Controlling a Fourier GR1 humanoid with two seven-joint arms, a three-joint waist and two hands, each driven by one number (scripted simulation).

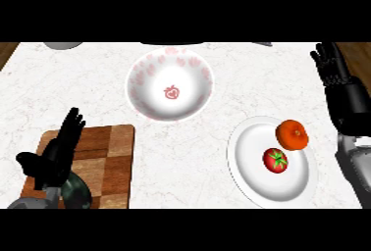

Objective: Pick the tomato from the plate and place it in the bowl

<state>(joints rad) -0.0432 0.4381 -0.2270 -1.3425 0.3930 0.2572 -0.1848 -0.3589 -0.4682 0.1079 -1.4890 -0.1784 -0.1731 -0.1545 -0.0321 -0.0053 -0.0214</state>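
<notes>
The tomato (275,160) lies untouched on the plate (253,182). Nearest it, the right hand (334,66) hangs ready, fingers apart like those of the left hand (56,156).

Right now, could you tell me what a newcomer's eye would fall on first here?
Probably the red tomato and the orange fruit on the white plate at the right. Next comes the white bowl with red markings at the upper middle, then the open left robot hand over a wooden cutting board, lower left.

Bright, even light washes the pale counter (217,142); soft grey shading sits inside the bowl (148,105), and a faint shadow rims the plate (250,172).
</notes>
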